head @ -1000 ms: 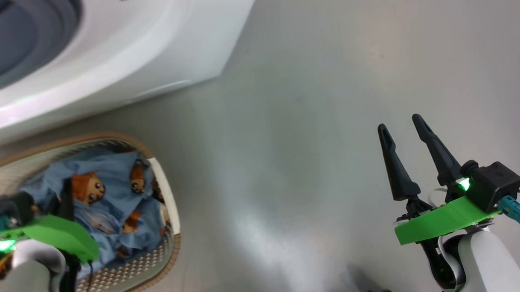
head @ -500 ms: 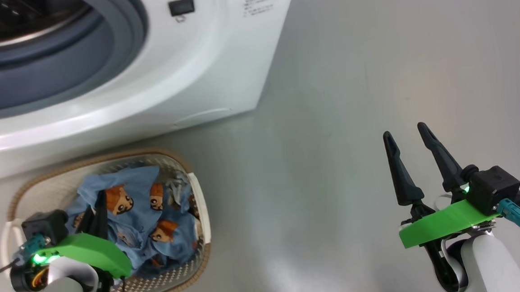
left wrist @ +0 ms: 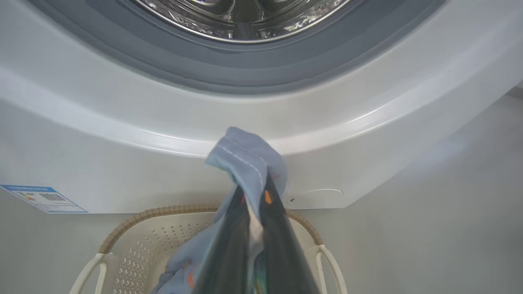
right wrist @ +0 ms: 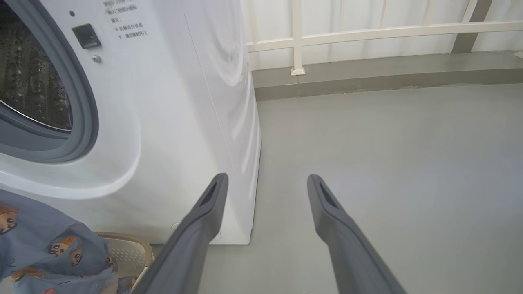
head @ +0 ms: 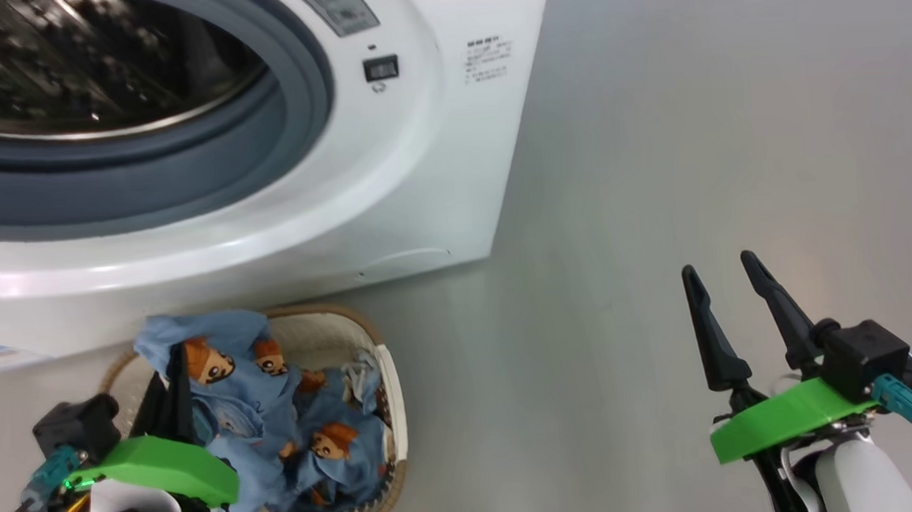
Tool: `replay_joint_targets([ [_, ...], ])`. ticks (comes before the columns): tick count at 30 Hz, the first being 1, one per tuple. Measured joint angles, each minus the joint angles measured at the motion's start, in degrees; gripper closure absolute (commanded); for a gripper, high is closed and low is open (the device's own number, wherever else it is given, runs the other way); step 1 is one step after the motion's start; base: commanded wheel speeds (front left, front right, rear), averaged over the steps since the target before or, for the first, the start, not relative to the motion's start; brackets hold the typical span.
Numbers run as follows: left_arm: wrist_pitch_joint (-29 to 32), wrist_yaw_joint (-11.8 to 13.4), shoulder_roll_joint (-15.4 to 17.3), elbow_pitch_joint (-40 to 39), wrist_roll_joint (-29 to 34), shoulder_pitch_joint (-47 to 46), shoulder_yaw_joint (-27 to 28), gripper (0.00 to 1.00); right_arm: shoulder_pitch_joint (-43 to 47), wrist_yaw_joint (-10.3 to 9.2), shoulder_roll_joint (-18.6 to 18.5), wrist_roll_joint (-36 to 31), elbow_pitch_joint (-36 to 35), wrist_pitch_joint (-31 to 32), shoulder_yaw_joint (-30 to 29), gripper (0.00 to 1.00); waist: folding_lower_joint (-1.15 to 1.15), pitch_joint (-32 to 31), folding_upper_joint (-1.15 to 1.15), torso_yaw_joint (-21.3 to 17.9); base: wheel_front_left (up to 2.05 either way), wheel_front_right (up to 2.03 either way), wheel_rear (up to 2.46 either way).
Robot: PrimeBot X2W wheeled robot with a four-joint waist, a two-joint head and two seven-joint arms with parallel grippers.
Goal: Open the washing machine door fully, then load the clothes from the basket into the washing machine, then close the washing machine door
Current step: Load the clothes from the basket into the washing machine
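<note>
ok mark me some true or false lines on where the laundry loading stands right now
1. The left tool is shut on the clothes. True.
2. The right tool holds a white garment. False: it is open and empty, above the floor.
3. The door covers the washing machine opening. False: the opening is uncovered and the steel drum shows.
4. The basket sits on the floor right in front of the washing machine. True.
5. The basket is empty. False: much of the blue printed clothes lies in it.
</note>
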Motion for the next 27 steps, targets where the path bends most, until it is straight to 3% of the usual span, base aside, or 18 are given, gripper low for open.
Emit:
replay_joint_targets([
  [9,0.00,0.00,-1.35,-8.44,1.57,3.97,2.23,1.00,2.11,0.00,0.00,-0.42,0.33,0.00,-1.21,0.00,0.00,-5.30,0.00,1.41,0.00,0.00,0.00],
  [27,0.00,0.00,-3.20,-17.90,5.14,10.83,3.85,1.00,6.61,0.00,0.04,-1.21,0.32,0.00,-3.71,0.00,0.00,-13.79,0.00,2.62,0.00,0.00,0.00],
])
